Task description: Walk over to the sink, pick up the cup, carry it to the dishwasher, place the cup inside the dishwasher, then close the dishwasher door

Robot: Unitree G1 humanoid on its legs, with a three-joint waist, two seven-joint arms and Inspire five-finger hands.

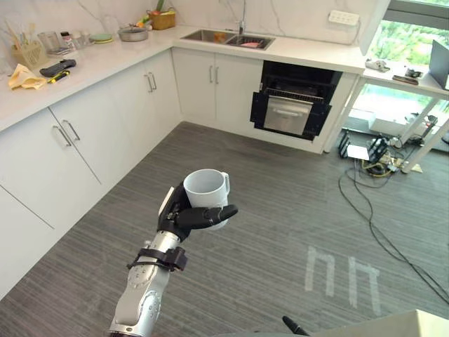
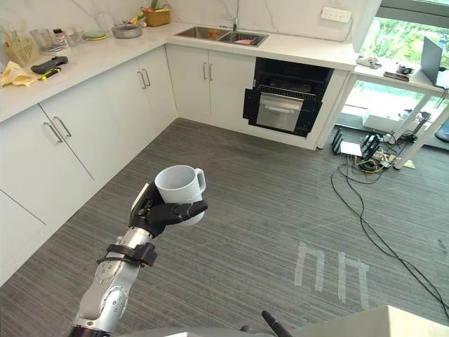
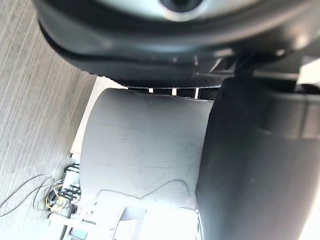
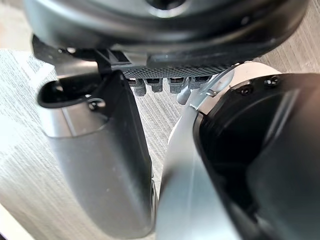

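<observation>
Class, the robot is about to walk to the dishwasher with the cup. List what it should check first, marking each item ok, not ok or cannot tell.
1. Grip: left hand curled round the cup: ok.
2. Tilt: cup upright, mouth up: ok.
3. Access: dishwasher door open: ok.
4. Path: floor ahead bare; cables lie off to the right: ok.
5. Space: room in the rack for the cup: cannot tell.

You see the right hand (image 4: 165, 30) as a dark bulk close up, its thumb (image 4: 100, 165) jutting out beside it, with grey striped floor (image 4: 30, 165) showing past both.
</observation>
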